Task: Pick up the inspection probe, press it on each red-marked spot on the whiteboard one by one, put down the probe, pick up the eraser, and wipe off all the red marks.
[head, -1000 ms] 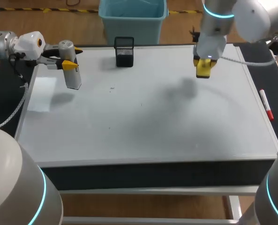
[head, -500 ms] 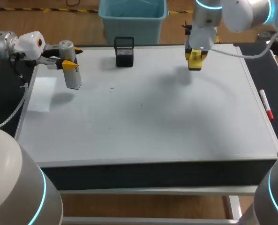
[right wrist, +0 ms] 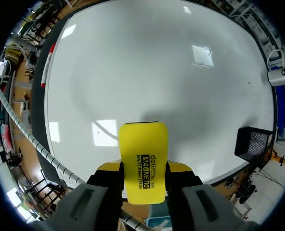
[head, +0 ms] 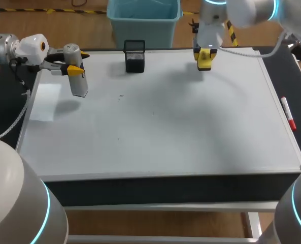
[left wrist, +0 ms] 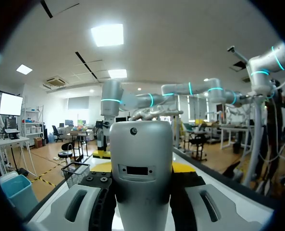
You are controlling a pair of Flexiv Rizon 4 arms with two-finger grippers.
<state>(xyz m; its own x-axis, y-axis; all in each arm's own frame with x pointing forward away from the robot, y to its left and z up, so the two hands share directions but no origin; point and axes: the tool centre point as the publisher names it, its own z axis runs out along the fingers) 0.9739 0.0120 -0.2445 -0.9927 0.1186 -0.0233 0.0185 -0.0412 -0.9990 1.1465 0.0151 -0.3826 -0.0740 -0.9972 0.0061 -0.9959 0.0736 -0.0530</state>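
Eraser [right wrist: 143, 161] tight between right fingers [right wrist: 179, 167]

whiteboard [head: 165, 122] mid open, basket [head: 134, 56] back, marker [head: 288, 114] rt edge

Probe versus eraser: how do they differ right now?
The probe is grey and tall, upright in the left tool by the whiteboard's left edge; the eraser is yellow and flat, in the right tool near the far edge. Both are gripped from two sides.
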